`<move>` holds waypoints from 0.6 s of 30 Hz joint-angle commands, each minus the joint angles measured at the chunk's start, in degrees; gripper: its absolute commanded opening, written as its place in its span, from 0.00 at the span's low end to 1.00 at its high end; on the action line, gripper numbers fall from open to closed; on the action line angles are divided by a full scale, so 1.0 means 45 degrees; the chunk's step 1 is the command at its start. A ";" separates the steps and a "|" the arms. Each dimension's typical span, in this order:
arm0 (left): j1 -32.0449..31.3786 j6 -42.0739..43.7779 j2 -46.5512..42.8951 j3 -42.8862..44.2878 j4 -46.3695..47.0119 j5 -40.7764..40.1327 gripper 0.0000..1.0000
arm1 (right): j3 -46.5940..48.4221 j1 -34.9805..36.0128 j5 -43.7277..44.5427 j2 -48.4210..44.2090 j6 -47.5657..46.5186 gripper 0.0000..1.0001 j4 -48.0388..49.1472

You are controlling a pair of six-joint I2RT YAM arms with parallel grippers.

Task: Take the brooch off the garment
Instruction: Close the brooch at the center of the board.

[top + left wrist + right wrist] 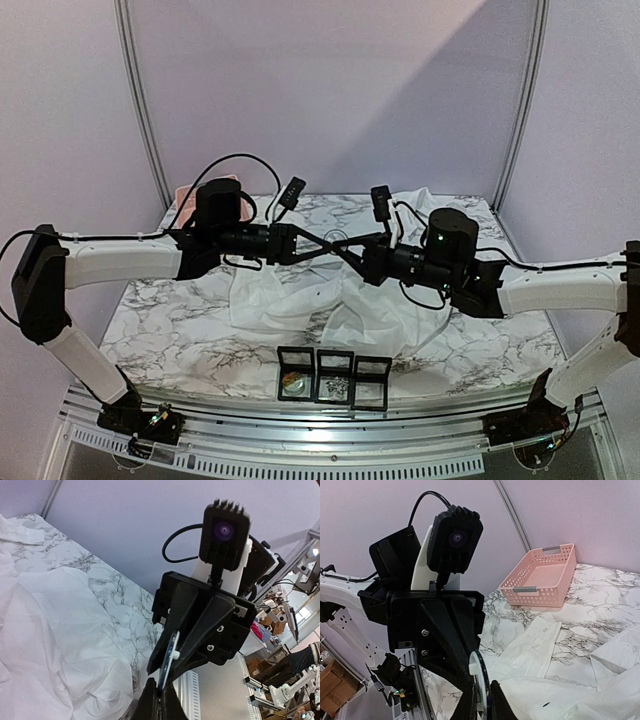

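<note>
Aloft, left pincer (159,706) clamped on brooch and right pincer (482,701) opening above garment (290,297).

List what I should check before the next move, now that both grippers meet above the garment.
1. Brooch clear of the garment: ok. It is in the air between the grippers, and the cloth lies on the table below.
2. Left gripper shut on the brooch: ok.
3. Right gripper shut on the brooch: no, it is opening. It should probably let go fully before the arms part.
4. Brooch pin closed: cannot tell, as it shows edge-on or too small.
5. Basket free to take it: ok. It looks empty in the right wrist view.
</note>
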 commanded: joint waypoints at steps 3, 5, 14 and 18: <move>0.1094 -0.0137 -0.0133 -0.0252 -0.0946 -0.0148 0.00 | 0.0111 -0.0904 0.3940 0.0059 -0.0720 0.09 -0.0369; 0.1094 -0.0138 -0.0112 -0.0252 -0.0929 -0.0140 0.00 | 0.0054 -0.0906 0.4148 0.0087 -0.0601 0.10 -0.0290; 0.1036 -0.0017 -0.0046 -0.0213 -0.0907 0.0063 0.00 | 0.0488 -0.0896 0.4161 0.0480 -0.0250 0.10 -0.0573; 0.0897 0.0261 -0.0188 -0.0203 -0.0908 0.0210 0.00 | 0.1045 -0.1021 0.3933 0.0859 0.0246 0.10 -0.1249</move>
